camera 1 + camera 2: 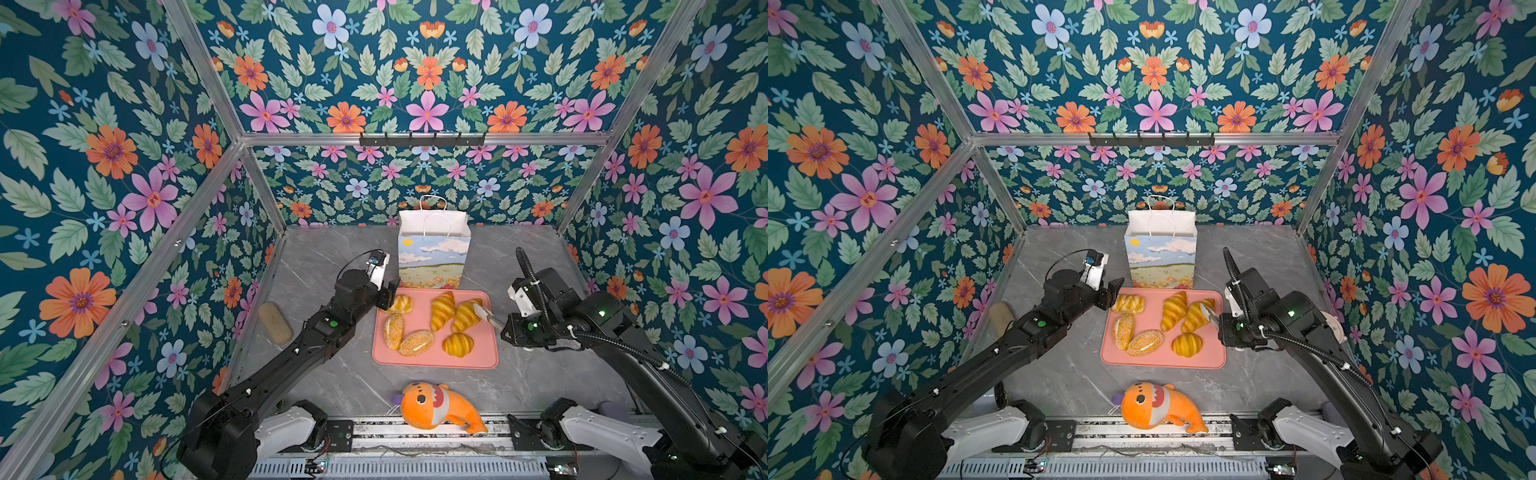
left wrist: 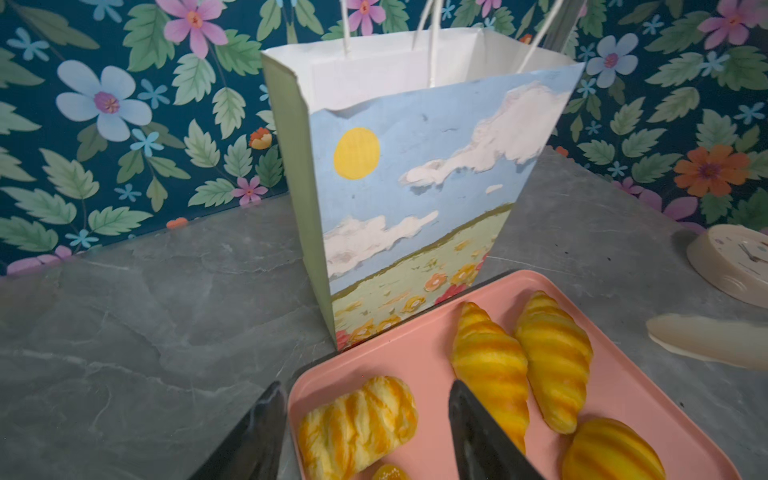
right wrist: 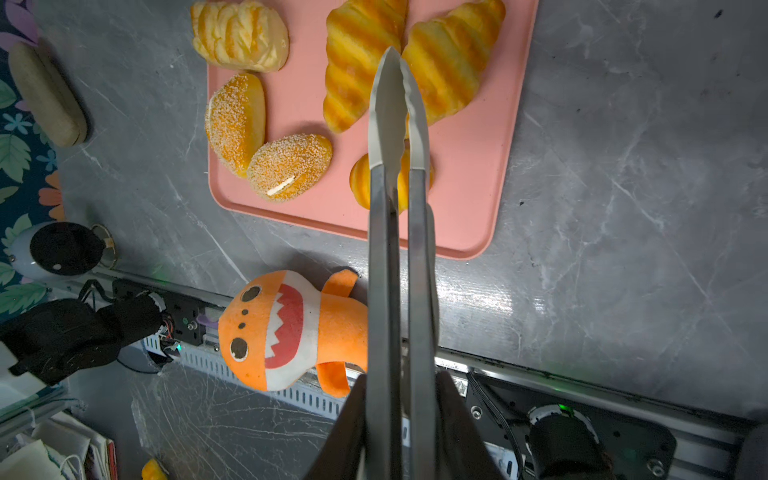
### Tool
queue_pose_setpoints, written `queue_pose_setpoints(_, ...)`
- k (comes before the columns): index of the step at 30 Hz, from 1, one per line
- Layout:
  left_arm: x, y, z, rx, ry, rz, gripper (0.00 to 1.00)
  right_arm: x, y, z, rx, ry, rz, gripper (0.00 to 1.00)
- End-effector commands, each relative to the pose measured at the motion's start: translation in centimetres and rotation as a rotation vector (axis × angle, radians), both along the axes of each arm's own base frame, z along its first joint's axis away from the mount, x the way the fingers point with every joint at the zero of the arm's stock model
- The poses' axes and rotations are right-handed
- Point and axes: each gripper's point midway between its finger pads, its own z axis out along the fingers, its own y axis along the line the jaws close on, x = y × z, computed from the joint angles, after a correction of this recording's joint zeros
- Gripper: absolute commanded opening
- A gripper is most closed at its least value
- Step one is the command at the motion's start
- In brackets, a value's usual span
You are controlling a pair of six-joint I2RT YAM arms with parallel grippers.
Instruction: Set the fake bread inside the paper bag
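Two croissants lengthwise toward paper bag

Robot lab booth, floral-papered walls, aluminium frame

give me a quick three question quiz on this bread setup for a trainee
1. True or false: the paper bag lies on its side.
2. How many breads sit on the pink tray?
3. The right claw grips: A tongs, B a spoon, C nothing.
Key: 1 false, it stands upright; 2 six; 3 A.
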Motion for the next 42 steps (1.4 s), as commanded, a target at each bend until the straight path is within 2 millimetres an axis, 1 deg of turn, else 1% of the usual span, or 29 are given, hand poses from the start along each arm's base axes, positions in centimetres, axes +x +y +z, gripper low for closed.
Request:
queue_pose_setpoints(1,0.2,0.4,0.3,-0.052,-0.01,0.035,0.63,0.7,-0.4,-0.5,-0.029,0.022,-0.081,0.29)
queue_pose_setpoints(3,0.2,0.5,0.1,-0.06,-0.017,0.039,0.63,1.1,-0.2,-1.0,-0.034,0.047,-0.104,0.33)
queue_pose_setpoints(6,0.3,0.4,-0.2,-0.063,-0.016,0.033,0.63,1.7,0.1,-1.6,-0.042,0.071,-0.13,0.36)
queue_pose_setpoints(10,0.3,0.0,-0.7,-0.056,-0.011,0.014,0.63,2.4,0.3,-1.9,-0.047,0.075,-0.153,0.41)
queue_pose_setpoints(26,0.3,-0.2,-1.6,-0.031,-0.017,-0.006,0.62,4.3,2.0,-3.4,-0.034,0.117,-0.177,0.45)
queue_pose_setpoints(34,0.3,-0.4,-1.7,-0.031,-0.016,-0.014,0.62,4.7,2.3,-4.2,-0.036,0.136,-0.194,0.46)
queue_pose_setpoints(42,0.3,-0.6,-2.1,-0.034,-0.005,-0.024,0.61,5.0,2.1,-4.9,-0.058,0.143,-0.211,0.47)
